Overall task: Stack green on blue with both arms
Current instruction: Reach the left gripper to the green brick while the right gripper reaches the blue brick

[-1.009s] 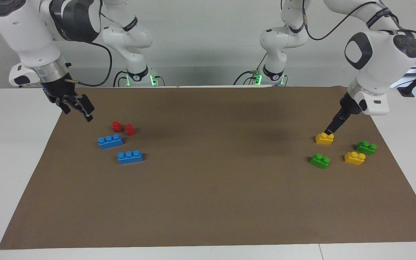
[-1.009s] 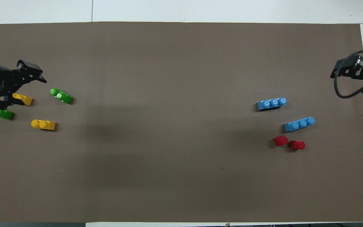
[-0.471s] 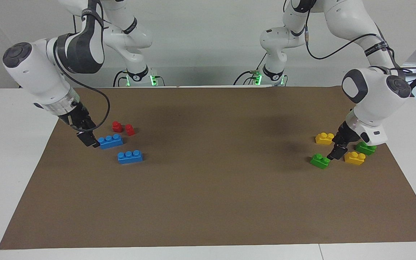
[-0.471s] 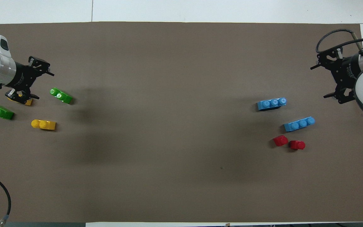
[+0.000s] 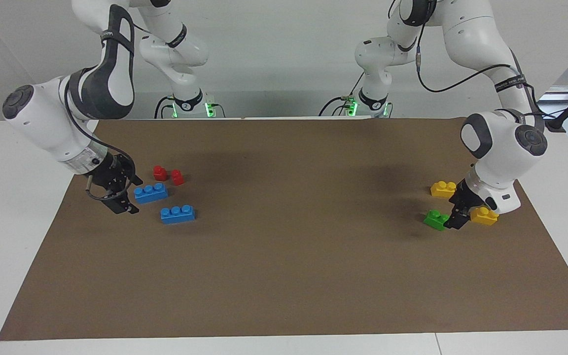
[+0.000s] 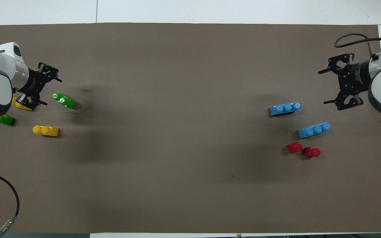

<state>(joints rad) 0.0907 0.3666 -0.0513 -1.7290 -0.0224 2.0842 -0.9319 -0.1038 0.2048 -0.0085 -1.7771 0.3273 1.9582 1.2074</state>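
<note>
Hands both gape empty: left hand [image 5: 454, 217] low beside the green brick [image 5: 435, 220] on the desk, right hand [image 5: 124, 197] raised beside the blue brick [image 5: 151, 193] at the right arm's end.

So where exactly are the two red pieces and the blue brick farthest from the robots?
Red pieces [image 5: 168, 174], facing view: the point lies between the pair, on one's side.
Farther blue brick [image 5: 178, 214], facing view: on its middle stud.

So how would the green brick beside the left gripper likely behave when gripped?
The green brick looks like rigid moulded plastic, so it probably won't flex. Small and likely hollow, it should be light. Its glossy faces could slip, and a nudge would probably slide it on the brown mat, not roll it.
</note>
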